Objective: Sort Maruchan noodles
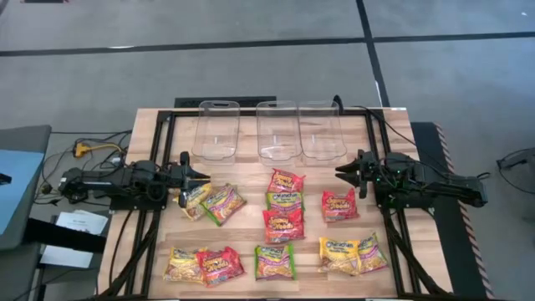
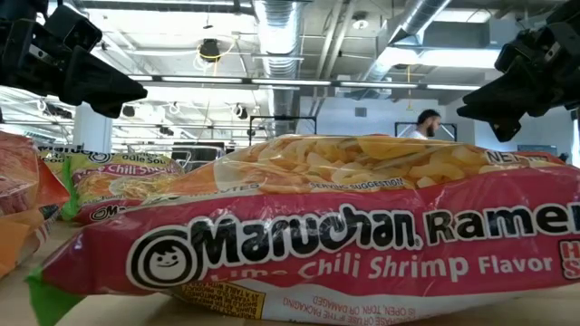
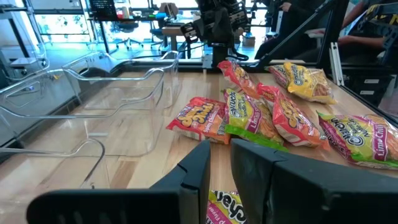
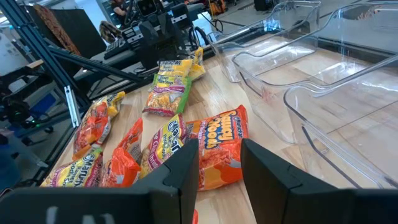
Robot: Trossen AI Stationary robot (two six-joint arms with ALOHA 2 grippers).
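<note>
Several noodle packets lie flat on the wooden table in red, green and yellow: a yellow one and a green-pink one near my left gripper, a stack of three at the middle, a red one near my right gripper, and a row along the near edge. My left gripper hovers level at the left, its fingers a narrow gap apart with nothing between. My right gripper hovers at the right, open and empty.
Three clear plastic bins stand side by side at the table's far edge. Black frame rails border the table. A pink Lime Chili Shrimp packet fills the low view. A person is in the room behind.
</note>
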